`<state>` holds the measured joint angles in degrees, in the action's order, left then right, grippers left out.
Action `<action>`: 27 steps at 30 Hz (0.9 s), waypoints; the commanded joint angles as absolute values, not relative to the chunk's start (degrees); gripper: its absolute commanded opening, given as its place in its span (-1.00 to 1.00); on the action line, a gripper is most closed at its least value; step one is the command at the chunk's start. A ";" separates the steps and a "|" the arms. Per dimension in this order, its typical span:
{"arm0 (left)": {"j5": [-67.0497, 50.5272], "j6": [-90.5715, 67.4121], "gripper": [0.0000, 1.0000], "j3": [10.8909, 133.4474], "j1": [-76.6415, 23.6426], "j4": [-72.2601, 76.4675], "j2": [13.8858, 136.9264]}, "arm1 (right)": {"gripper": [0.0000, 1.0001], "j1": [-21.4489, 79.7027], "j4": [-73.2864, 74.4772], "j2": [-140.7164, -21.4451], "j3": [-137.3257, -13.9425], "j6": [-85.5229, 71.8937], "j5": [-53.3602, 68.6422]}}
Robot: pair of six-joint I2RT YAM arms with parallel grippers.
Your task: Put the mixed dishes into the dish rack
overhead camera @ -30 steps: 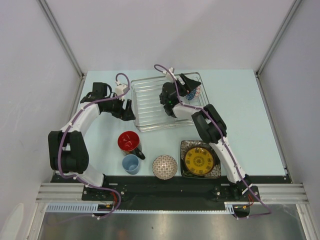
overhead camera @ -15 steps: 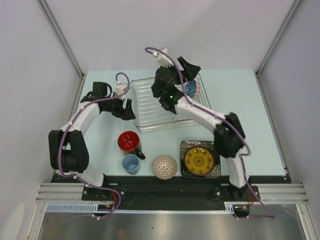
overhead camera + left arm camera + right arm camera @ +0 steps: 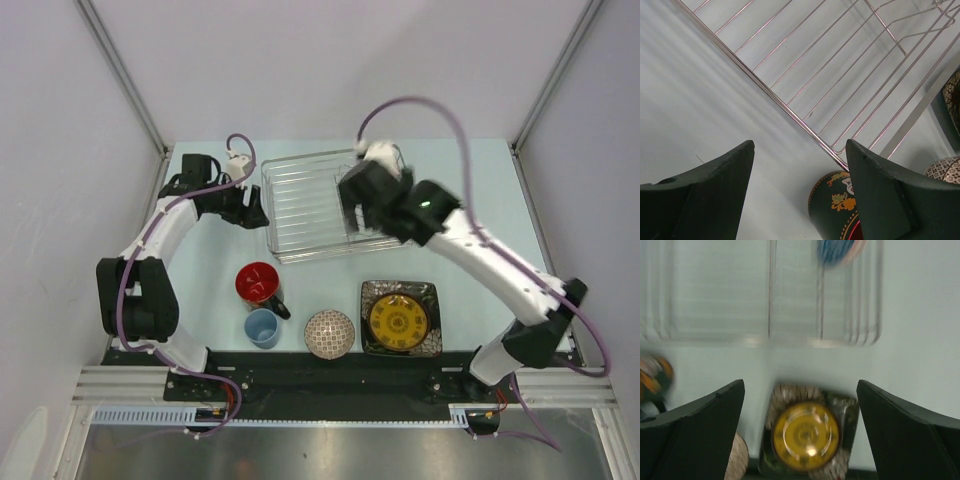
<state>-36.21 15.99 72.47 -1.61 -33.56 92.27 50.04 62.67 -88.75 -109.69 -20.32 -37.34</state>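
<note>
The silver wire dish rack [image 3: 300, 210] sits at the back middle of the table. The blue-patterned bowl [image 3: 840, 250] lies in its far right corner; my right arm hides it in the top view. My right gripper [image 3: 362, 200] is open and empty, high above the rack's near right side. In its wrist view [image 3: 800, 382] the yellow plate [image 3: 806, 436] lies on the dark square plate [image 3: 850, 405]. My left gripper [image 3: 252, 210] is open and empty at the rack's left edge. The skull mug [image 3: 258, 283], light-blue cup [image 3: 262, 327] and pinkish-beige bowl [image 3: 329, 333] stand near the front.
In the left wrist view the rack's wire rim [image 3: 790, 110] runs diagonally just beyond the open gripper [image 3: 800, 145], with the mug [image 3: 840, 210] below. The yellow plate [image 3: 398, 319] on the square plate [image 3: 371, 292] is at the front right. The table is walled on both sides.
My right gripper has let go of the blue-patterned bowl, leaving it in the rack, and has risen and swung toward the near side. My left gripper has shifted slightly toward the back.
</note>
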 commanded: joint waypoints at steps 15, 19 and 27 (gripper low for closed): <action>-36.56 14.85 0.57 71.10 -1.05 -30.50 90.70 | 0.52 64.42 67.07 -88.95 -80.42 -32.78 -12.67; -36.30 15.03 0.57 71.02 -1.05 -30.41 90.44 | 0.47 64.78 62.94 -88.95 -77.00 -30.86 -9.15; -35.95 15.29 0.57 71.72 -1.05 -31.11 90.35 | 0.49 64.51 53.27 -89.82 -71.64 -26.63 -3.08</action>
<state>-36.10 15.46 71.33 -1.45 -31.88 92.25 64.55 59.75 -90.52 -73.45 -29.47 -7.22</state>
